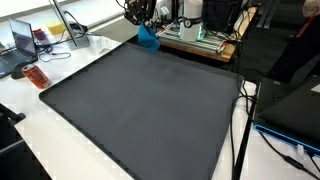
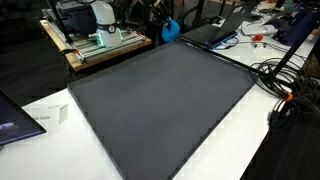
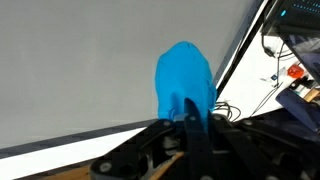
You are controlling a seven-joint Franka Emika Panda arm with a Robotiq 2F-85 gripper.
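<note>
Gripper (image 3: 190,128) looks clamped shut on a blue cloth (image 3: 185,80), which dangles from it high above the dark grey mat (image 1: 140,100). Only a bit of fabric seems pinched, so I'd guess it could slip out and drop onto the mat. The mat lies flat on a white table (image 1: 40,130). There's a laptop (image 1: 22,40) off to the mat's side and an equipment rack (image 1: 195,35) behind it, so it's a lab-ish room.

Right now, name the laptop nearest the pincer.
The laptop at the far corner of the dark mat; the other laptop sits at the mat's opposite end.
</note>
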